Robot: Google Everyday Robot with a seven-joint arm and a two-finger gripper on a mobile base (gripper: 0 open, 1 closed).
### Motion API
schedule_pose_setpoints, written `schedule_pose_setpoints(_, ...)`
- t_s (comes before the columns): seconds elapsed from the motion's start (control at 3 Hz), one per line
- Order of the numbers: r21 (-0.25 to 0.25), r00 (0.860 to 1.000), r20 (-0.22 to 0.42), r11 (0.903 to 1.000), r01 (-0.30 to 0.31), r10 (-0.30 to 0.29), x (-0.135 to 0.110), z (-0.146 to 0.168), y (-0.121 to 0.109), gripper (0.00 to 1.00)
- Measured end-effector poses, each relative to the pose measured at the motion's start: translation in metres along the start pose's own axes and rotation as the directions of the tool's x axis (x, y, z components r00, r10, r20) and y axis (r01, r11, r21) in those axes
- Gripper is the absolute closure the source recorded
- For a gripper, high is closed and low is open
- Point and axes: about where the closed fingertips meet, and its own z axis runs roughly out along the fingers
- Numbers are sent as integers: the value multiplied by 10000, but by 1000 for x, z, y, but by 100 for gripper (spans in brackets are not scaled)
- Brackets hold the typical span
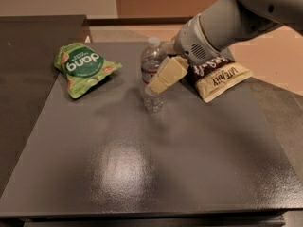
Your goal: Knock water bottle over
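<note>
Water bottle (149, 63) stands upright far-centre on the worktop (142, 164), claw (154, 86) against its right side, grip state we can't tell; we judge it light and tippy, so push high, near the cap.

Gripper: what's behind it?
The gripper overlaps the upright water bottle, hiding part of its middle. The wrist covers part of a brown snack bag. Contact with the bottle cannot be judged.

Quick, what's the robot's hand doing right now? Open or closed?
Gripper: open or closed cannot be told; it sits at the upright water bottle's middle.
</note>
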Motion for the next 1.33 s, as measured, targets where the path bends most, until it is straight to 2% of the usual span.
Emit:
schedule_pose_setpoints(0.33, -431, 9996, 275, 9991, 5, 7, -4, 8, 2, 41)
schedule_pose_setpoints(0.67, -653, 9988, 499, 9979, 6, 27, -7, 7, 5, 64)
schedule_pose_setpoints(1.0, -737, 9993, 322, 9970, 233, -210, -12, -2, 11, 87)
schedule_pose_setpoints(1.33, -783, 9991, 171, 9962, 390, -377, -15, -9, 15, 100)
